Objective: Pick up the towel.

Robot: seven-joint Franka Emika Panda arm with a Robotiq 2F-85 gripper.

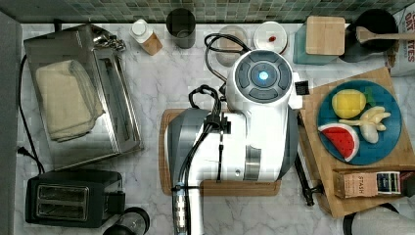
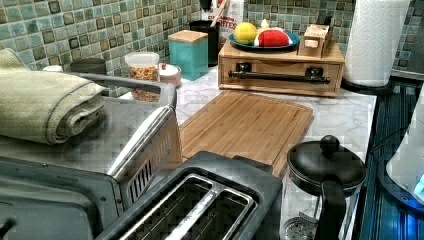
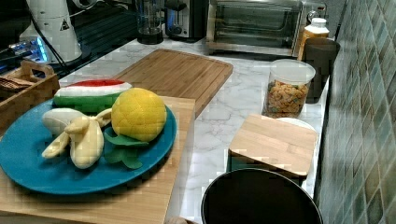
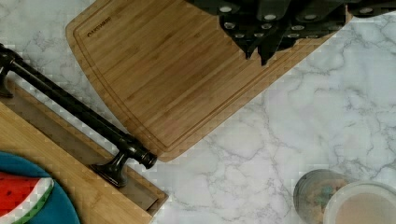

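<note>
In the top view, the towel point(image 1: 66, 100) lies folded on the toaster oven point(image 1: 83, 95) at the top view's left, my arm point(image 1: 244, 132) well apart over the cutting board point(image 1: 169, 147). In the left view, the towel point(image 2: 45, 102) rests atop the oven. In the wrist view, my hand point(image 4: 266, 21) hangs above the board; I cannot tell its opening.

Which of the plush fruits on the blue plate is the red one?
The watermelon slice: red with a white and green rind, beside the yellow lemon and the cream peeled banana on the blue plate.
</note>
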